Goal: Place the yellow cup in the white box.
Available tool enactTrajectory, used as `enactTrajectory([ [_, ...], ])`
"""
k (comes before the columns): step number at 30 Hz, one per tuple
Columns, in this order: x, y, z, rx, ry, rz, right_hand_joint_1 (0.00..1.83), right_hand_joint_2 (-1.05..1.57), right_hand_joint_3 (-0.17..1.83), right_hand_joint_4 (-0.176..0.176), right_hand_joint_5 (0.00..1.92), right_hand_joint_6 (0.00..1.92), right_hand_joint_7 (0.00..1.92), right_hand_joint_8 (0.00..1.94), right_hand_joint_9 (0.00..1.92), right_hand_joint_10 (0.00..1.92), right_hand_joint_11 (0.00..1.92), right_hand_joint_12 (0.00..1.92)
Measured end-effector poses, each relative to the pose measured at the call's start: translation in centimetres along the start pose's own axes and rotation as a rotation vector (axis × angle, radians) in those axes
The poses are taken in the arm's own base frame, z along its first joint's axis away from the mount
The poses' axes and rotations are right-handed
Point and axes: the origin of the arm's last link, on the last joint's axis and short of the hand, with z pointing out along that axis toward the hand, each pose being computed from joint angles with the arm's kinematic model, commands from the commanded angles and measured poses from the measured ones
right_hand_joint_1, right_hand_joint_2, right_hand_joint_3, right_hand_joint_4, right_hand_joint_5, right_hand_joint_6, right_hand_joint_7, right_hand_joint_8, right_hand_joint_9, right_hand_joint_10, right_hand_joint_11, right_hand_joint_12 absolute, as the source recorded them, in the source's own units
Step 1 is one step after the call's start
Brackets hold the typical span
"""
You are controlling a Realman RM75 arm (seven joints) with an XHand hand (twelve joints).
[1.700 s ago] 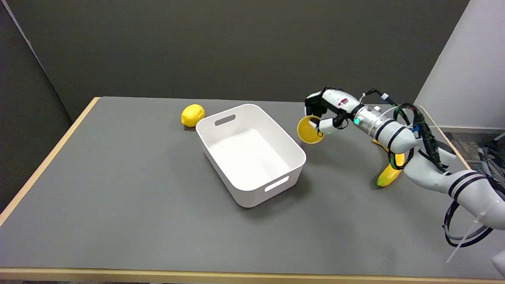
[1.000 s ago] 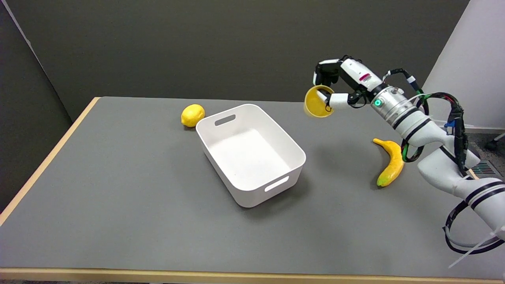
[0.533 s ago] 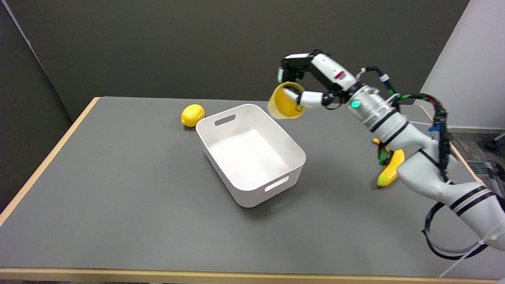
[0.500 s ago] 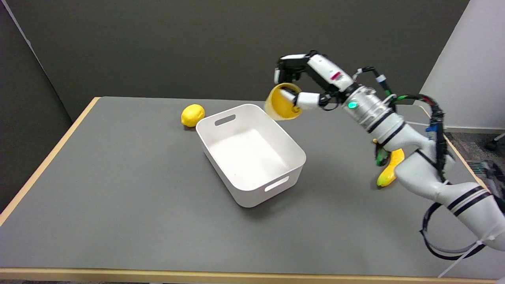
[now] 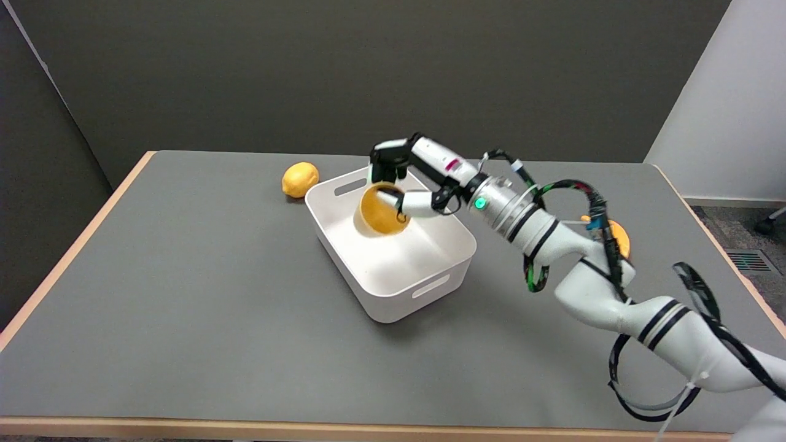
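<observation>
The fingers (image 5: pixel 393 161) were curled over the far rim of the cup (image 5: pixel 382 210) while the thumb lay across its near side, so the right hand (image 5: pixel 410 178) pinched the cup by its wall with its mouth tipped toward the camera. The cup hung in the air over the far half of the box (image 5: pixel 393 279), inside the line of its rim but, as far as could be judged, not yet resting on the floor of it. Because the cup was tilted, letting go from that height might have sent it onto its side, where it could roll against a wall or bounce out over the low edge. The grip looked shallow, on the rim only, so a jolt in the descent could have loosened it early. The forearm crossed close above the right wall of the box; dropping too steeply might have nudged the box along the counter (image 5: pixel 184 294). The lemon (image 5: pixel 299 178) sat just beyond the far left corner, and the banana (image 5: pixel 617 236) was mostly hidden behind the arm; both lay clear of the path.
</observation>
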Motion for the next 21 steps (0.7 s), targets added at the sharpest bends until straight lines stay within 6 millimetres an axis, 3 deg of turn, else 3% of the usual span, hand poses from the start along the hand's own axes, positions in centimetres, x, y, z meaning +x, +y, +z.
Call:
enactTrajectory([
  [5, -2.2, 1.5, 0.1, -0.025, -0.033, 0.045, 1.16, 1.04, 0.45, -0.065, 0.65, 1.47, 0.84, 1.47, 0.77, 1.25, 0.44, 1.91],
  [9, -3.4, 2.5, -0.1, -0.035, -0.04, 0.08, 1.14, 1.13, 0.3, -0.047, 0.61, 1.51, 0.81, 1.45, 0.71, 1.24, 0.07, 1.92],
  [11, -3.8, 2.9, -0.2, -0.041, -0.042, 0.082, 0.93, 0.8, 0.78, -0.055, 0.44, 0.99, 0.52, 0.79, 0.36, 0.97, 0.12, 1.72],
  [12, -4.0, 3.0, -0.2, -0.044, -0.044, 0.078, 0.8, 0.68, 0.92, -0.048, 0.33, 0.73, 0.34, 0.54, 0.18, 0.81, 0.09, 1.47],
  [14, -4.3, 3.2, -0.3, -0.05, -0.045, 0.067, 0.66, 0.6, 0.94, -0.02, 0.16, 0.46, 0.09, 0.27, 0.0, 0.38, 0.0, 0.9],
  [16, -4.6, 3.3, -0.4, -0.055, -0.047, 0.049, 0.66, 0.58, 0.88, -0.002, 0.08, 0.36, 0.0, 0.08, 0.0, 0.0, 0.0, 0.51],
  [20, -4.9, 3.3, -0.6, -0.068, -0.051, 0.011, 0.7, 0.57, 0.8, 0.008, 0.04, 0.24, 0.0, 0.0, 0.0, 0.0, 0.0, 0.01],
  [21, -5.0, 3.3, -0.6, -0.071, -0.053, 0.002, 0.7, 0.58, 0.77, 0.007, 0.02, 0.25, 0.0, 0.0, 0.0, 0.0, 0.0, 0.0],
])
